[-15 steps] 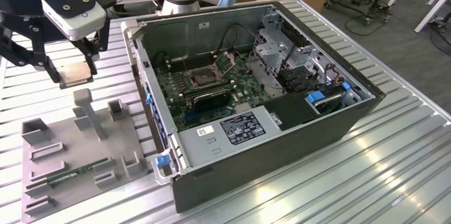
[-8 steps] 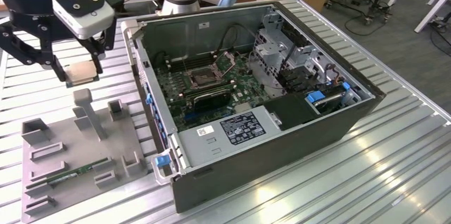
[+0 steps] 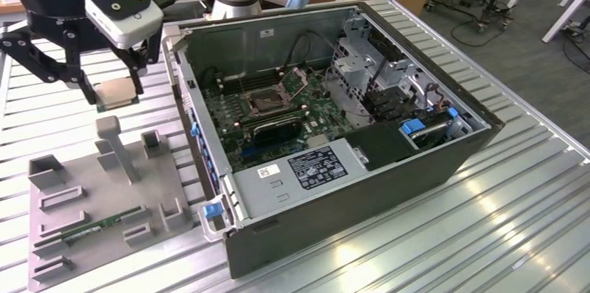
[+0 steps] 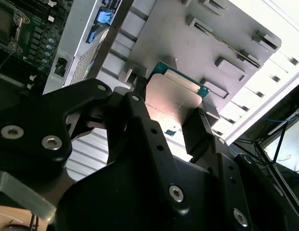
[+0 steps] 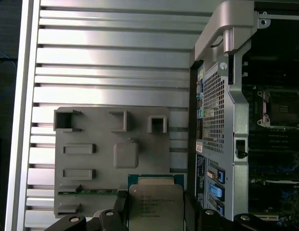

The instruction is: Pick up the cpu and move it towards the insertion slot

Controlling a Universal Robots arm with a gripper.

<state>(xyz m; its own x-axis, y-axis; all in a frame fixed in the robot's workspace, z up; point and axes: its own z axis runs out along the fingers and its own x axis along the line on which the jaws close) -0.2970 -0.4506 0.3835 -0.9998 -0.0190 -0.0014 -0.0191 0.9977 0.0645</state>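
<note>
CPU (image 3: 118,94) is held clamped in the gripper (image 3: 112,90), above the grey fixture plate (image 3: 83,189). Transport leg is judged in hand. Insertion slot (image 3: 267,97) sits well apart inside the case (image 3: 369,189), so clearance over the case wall is called for.

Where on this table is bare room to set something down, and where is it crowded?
Bare table slats lie on the exterior view's right of the computer case, and, in the first wrist view, beyond the grey tray. Crowded: the tray's posts and memory stick, the case's inside, and where the gripper holds the cpu.
</note>
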